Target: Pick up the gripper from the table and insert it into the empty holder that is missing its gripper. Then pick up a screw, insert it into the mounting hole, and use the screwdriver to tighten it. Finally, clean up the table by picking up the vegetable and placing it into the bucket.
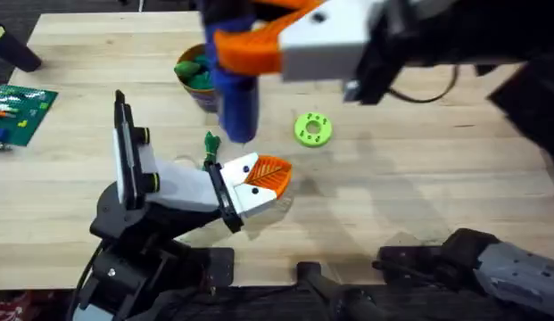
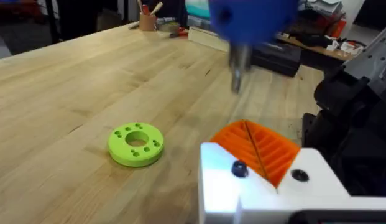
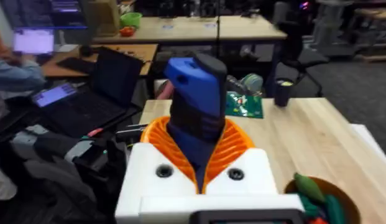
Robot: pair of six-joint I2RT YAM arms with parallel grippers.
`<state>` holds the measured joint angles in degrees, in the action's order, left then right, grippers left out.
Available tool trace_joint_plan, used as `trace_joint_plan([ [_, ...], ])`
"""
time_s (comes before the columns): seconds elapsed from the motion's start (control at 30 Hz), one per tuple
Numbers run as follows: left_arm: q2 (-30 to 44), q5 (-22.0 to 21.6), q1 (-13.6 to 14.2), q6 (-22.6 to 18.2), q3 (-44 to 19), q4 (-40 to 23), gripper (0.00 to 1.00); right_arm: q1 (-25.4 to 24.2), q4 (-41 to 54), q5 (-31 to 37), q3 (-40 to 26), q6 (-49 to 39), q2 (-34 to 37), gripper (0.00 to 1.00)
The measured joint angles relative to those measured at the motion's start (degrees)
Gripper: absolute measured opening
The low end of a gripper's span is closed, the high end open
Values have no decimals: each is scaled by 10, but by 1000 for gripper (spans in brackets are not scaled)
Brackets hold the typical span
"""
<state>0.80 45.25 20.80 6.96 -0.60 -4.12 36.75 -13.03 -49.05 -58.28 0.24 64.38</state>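
While your left gripper (image 1: 263, 178) rests low over the wooden table (image 1: 419, 178), its white fingers with orange ribbed pads look pressed together around nothing that shows. Just behind it, at its far left shoulder, the small dark-green vegetable (image 1: 210, 143) stands on the table. Beyond that sits the bucket (image 1: 194, 82), tan-orange, with green toy pieces inside. To the right of your left gripper and a little farther out lies the green disc with holes (image 1: 313, 128). Your right gripper (image 3: 199, 163) hangs high above, clamped on the blue screwdriver (image 3: 196, 109), with the bucket just beside it. The screwdriver's metal bit (image 2: 237, 78) points down, above and beyond your left gripper's pads.
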Motion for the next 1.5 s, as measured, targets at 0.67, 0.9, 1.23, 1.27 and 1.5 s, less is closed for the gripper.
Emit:
trace_joint_plan([
  [0.67, 0, 0, 0, 0, 0, 0, 16, 17, 28, -53, 1, -28, 20, 32],
  [0.9, 0, 0, 0, 0, 0, 0, 16, 17, 27, -55, 1, -38, 21, 32],
  [1.23, 0, 0, 0, 0, 0, 0, 16, 17, 25, -56, 1, -50, 57, 32],
  [1.27, 0, 0, 0, 0, 0, 0, 16, 17, 25, -56, 1, -50, 59, 32],
  [1.5, 0, 0, 0, 0, 0, 0, 16, 17, 24, -57, 1, -50, 60, 32],
])
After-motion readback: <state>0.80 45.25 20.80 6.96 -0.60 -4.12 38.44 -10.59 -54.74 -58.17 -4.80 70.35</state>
